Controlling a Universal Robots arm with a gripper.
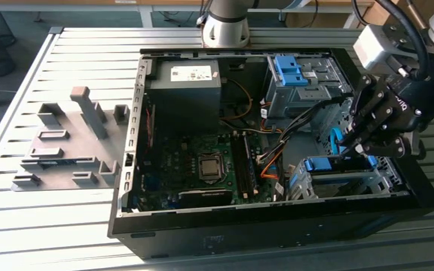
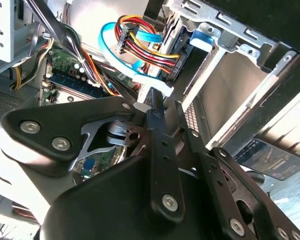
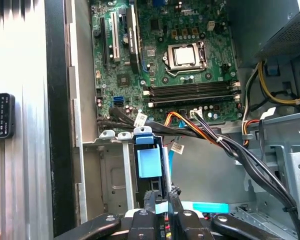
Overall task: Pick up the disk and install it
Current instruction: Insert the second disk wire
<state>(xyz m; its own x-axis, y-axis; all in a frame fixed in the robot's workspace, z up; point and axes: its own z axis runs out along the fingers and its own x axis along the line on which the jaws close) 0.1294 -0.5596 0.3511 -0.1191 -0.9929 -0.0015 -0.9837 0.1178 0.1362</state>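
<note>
The disk stands edge-on in a slot of the grey metal drive cage, its blue plastic frame facing the first wrist camera. In the exterior view the disk's blue end shows at the top of the cage, in the case's near corner on that view's right. My black gripper hangs just above this blue end. Its fingertips sit close together right at the disk's end, with nothing seen between them. In the second wrist view the gripper points in among the cables beside the cage.
The open computer case lies on a slatted metal table. It holds a black box with a white sticker, a motherboard, an upper cage with a blue clip and loose cables. A grey fixture lies on the exterior view's left.
</note>
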